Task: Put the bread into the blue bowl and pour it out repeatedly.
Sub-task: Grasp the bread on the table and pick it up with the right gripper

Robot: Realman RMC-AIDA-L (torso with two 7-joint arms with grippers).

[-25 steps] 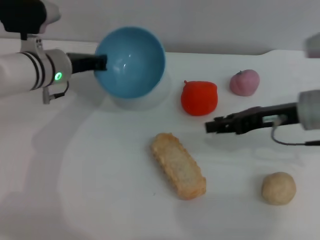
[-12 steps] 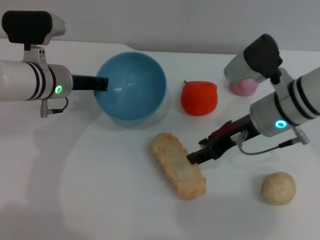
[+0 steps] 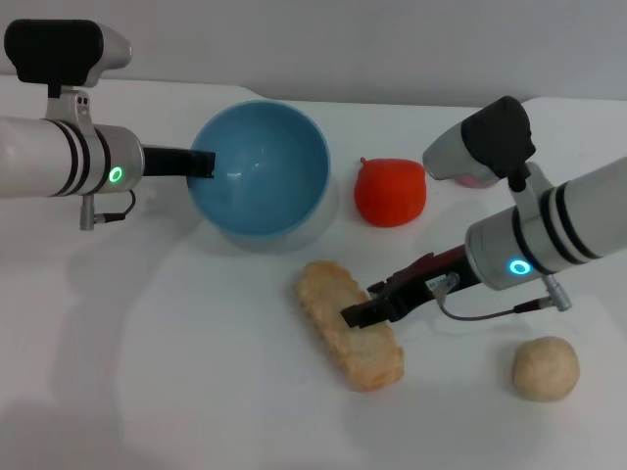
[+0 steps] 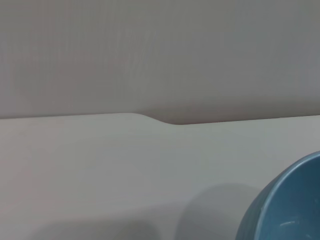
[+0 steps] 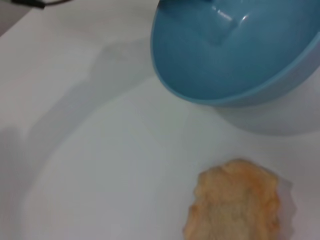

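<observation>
bread point(image 3: 348, 335), blue bowl point(image 3: 261, 174), seemingly unlabelled

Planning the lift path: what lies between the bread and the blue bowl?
Only bare table, per the head view, between bread and blue bowl.

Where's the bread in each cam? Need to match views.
Head view: the bread lies on the table below the blue bowl, with the right claw at its right edge.
Left wrist view: bread not in it; only the bowl's rim shows, low in one corner.
Right wrist view: bread at the bottom edge, partly cut off.
Shared landmark: the blue bowl.
</observation>
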